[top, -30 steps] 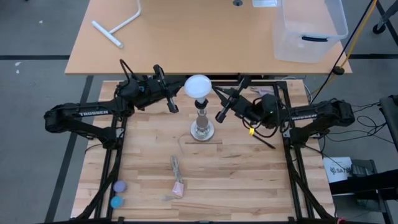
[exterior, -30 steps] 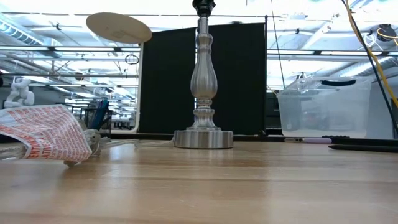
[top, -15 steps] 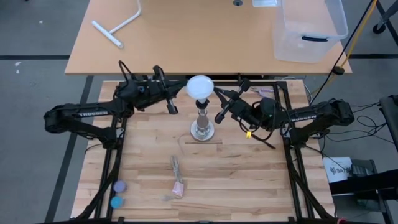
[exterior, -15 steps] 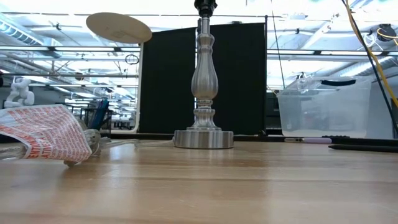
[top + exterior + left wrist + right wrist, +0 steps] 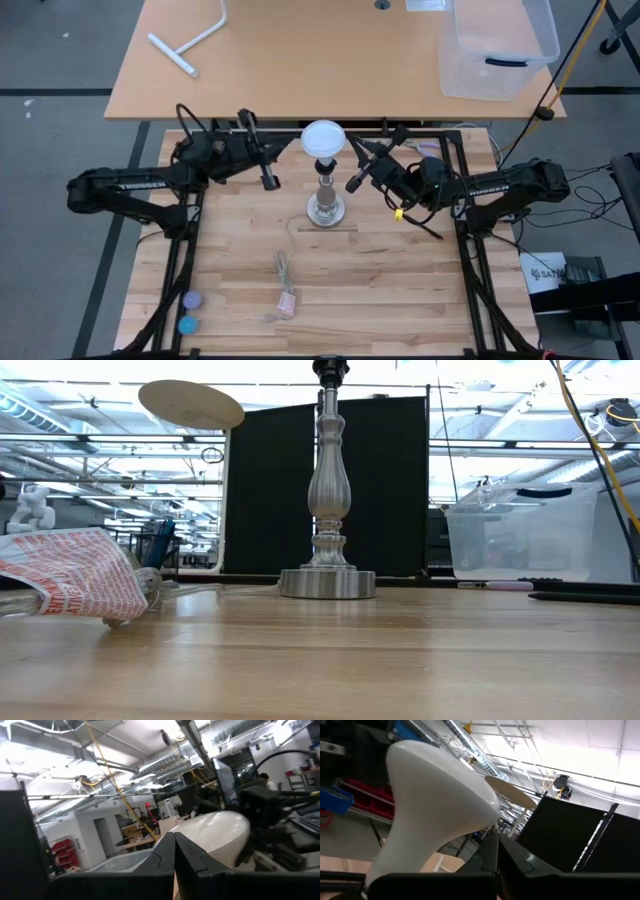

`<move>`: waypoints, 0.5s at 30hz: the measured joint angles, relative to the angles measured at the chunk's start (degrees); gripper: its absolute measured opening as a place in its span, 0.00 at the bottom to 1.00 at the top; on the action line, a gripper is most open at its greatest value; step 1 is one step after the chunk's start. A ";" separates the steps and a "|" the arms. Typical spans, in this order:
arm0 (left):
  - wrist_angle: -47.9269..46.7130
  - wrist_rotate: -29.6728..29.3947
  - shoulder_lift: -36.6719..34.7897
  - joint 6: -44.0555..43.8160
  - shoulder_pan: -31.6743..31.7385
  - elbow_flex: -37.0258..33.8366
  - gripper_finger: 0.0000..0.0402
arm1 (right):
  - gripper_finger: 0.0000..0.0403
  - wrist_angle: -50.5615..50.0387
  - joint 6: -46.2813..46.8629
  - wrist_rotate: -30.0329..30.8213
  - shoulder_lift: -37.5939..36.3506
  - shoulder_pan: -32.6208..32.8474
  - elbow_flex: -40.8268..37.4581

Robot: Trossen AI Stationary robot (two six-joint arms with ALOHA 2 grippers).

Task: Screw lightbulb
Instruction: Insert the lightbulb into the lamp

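Observation:
The lightbulb (image 5: 323, 140), white with a flared body and a wide, shallow-domed face, stands on top of the upright metal post (image 5: 326, 195) at mid-table, its neck down in the post's black top (image 5: 328, 370). My left gripper (image 5: 274, 160) hangs a short way to the bulb's left, its fingers shut (image 5: 174, 851), and the bulb (image 5: 215, 832) shows just beyond them. My right gripper (image 5: 352, 168) hangs close on the bulb's right, its fingers shut too (image 5: 497, 851), and the bulb (image 5: 435, 805) shows beside them. Neither gripper touches the bulb.
A red-and-white packet (image 5: 288, 300) and a thin cord (image 5: 283, 268) lie on the near half of the table. Two small round discs (image 5: 188, 312) lie at the near left corner. A clear bin (image 5: 495, 45) and a white T-shaped bar (image 5: 190, 40) are on the far desk.
My left gripper has moved only a little to the left. The bulb stays on the post.

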 joint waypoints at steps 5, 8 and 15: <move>-1.42 0.01 -0.47 1.44 -2.71 0.00 0.00 | 0.00 2.47 -0.44 0.08 -0.02 -0.69 0.00; -2.26 0.00 -0.46 1.88 -3.66 0.00 0.00 | 0.00 3.87 -1.01 -0.26 -0.02 -1.16 -0.02; -3.00 0.00 -0.21 1.53 -4.04 0.00 0.00 | 0.00 4.91 -0.98 -3.41 -0.04 -1.45 -0.02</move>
